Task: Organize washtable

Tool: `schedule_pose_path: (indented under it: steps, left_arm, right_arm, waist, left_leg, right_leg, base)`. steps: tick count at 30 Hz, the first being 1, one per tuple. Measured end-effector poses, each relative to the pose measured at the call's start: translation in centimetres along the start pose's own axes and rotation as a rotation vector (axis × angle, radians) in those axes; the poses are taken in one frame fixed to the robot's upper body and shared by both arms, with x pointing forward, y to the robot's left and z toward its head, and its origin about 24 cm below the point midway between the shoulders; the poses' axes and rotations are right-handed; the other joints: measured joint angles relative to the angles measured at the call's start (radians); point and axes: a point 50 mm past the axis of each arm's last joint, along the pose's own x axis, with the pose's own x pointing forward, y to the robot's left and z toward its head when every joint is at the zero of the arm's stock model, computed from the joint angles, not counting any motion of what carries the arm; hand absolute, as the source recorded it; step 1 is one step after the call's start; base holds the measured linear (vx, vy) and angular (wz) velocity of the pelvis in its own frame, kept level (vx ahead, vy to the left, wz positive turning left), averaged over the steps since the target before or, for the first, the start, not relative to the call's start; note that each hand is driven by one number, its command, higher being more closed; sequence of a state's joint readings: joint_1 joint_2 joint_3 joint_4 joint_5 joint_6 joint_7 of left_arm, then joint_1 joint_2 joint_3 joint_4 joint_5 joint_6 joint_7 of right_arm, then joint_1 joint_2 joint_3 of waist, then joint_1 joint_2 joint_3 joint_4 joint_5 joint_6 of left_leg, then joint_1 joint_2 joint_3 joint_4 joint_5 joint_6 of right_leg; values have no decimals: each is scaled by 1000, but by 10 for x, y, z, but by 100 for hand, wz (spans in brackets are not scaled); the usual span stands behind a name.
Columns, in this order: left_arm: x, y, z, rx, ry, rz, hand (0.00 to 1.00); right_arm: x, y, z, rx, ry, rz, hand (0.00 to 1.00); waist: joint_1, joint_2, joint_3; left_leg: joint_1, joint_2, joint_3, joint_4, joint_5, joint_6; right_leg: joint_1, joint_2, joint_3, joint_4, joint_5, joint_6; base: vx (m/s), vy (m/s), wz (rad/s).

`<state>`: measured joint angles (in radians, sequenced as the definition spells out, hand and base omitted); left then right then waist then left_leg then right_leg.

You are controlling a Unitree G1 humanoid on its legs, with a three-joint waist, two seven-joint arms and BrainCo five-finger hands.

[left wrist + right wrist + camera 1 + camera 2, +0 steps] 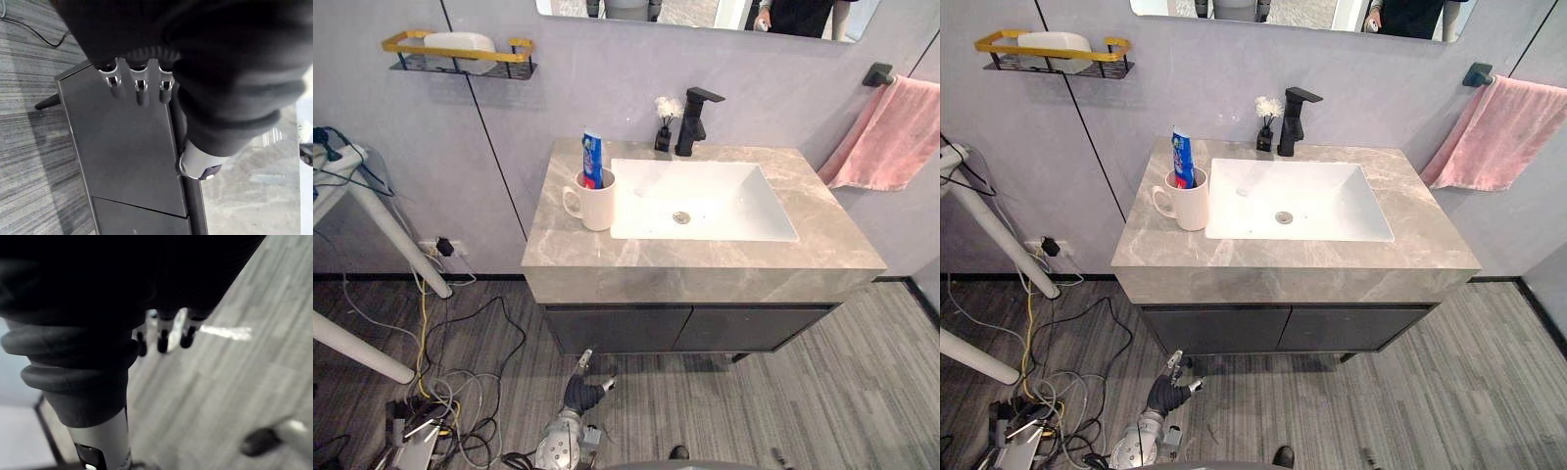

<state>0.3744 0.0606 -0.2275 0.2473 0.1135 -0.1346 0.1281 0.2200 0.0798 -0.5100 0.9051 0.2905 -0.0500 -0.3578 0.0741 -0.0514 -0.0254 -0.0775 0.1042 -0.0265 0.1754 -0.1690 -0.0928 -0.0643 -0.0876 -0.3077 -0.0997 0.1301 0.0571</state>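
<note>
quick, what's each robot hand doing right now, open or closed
left robot hand: open, holding nothing
right robot hand: open, holding nothing

Bathroom mock-up, lab-style.
Grey marble vanity top (705, 257), white rectangular basin (734, 201), black faucet (691, 122), pink hanging towel (891, 137); tangled floor cables (450, 387).

One white mug (596, 204) and one toothpaste tube (592, 160) are counted. One black faucet (693, 119), one small dark vase of white flowers (664, 132), one white basin (734, 196), one pink towel (889, 137), one wall shelf (460, 61) and two cabinet doors (617, 328) are seen.
</note>
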Motion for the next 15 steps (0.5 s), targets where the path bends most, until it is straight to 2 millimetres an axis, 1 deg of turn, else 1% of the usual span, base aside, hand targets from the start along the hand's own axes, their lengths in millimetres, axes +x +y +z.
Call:
schedule_pose_path:
  steps: [3,5,6,8,9,10,12,13,14,15]
  left_arm:
    - [1,0,1,-51,2,5,0]
    - [1,0,1,-86,4,-1,0]
    - [1,-1,1,-94,5,-3,100]
    - [2,-3,2,-120,4,-4,100]
    - [2,-5,3,-130,2,-3,100]
    - [2,-5,4,-132,0,-4,100]
    - [4,-5,6,-131,-8,-4,100]
    - [6,-5,10,-131,-22,-2,100]
    - [7,-4,14,-132,-38,-1,100]
    - [8,-2,25,-134,-82,11,100]
  right_arm:
    - [-2,1,-8,-99,13,23,0]
    - [-3,6,-8,-161,-9,44,0]
    - [-3,7,-7,-184,-17,51,0]
    - [-5,13,-7,-260,-43,83,0]
    - [-7,20,-7,-308,-59,115,0]
    - [-9,26,-8,-355,-71,150,0]
    - [-10,29,-8,-389,-82,165,0]
    - [-9,29,-9,-406,-85,166,0]
    - [-9,29,-9,-415,-88,169,0]
    - [-10,31,-8,-433,-93,178,0]
  waist:
    - [1,17,6]
    - [1,18,6]
    - [1,18,6]
    - [1,18,4]
    - [4,10,2]
    - [8,9,5]
    - [22,4,3]
    - [23,10,5]
    - [23,9,5]
    - [22,8,4]
  left_leg:
    - [7,-2,-14,0,-1,1]
    - [11,-3,-33,-2,0,1]
    - [13,-3,-38,-3,0,0]
    - [20,-5,-50,-8,3,-2]
    - [21,-5,-55,-16,7,0]
    - [22,-6,-58,-23,10,-1]
    - [31,-8,-64,-31,10,-1]
    - [41,-10,-69,-36,11,0]
    - [44,-11,-72,-37,12,2]
    - [46,-15,-84,-40,12,2]
  right_leg:
    - [17,-3,-22,0,-5,6]
    - [30,-2,-40,0,-10,14]
    - [35,-1,-47,0,-13,17]
    - [48,0,-56,0,-19,16]
    - [49,0,-66,1,-21,16]
    - [49,-1,-74,1,-22,14]
    - [58,-2,-79,1,-22,13]
    - [68,-4,-82,1,-25,14]
    - [73,-5,-90,1,-26,15]
    - [80,-9,-102,1,-31,17]
  base:
    - [9,21,16]
    - [29,7,23]
    - [37,4,29]
    - [45,7,21]
    - [63,3,14]
    - [64,2,13]
    - [72,18,12]
    - [81,29,15]
    - [74,29,21]
    - [64,27,20]
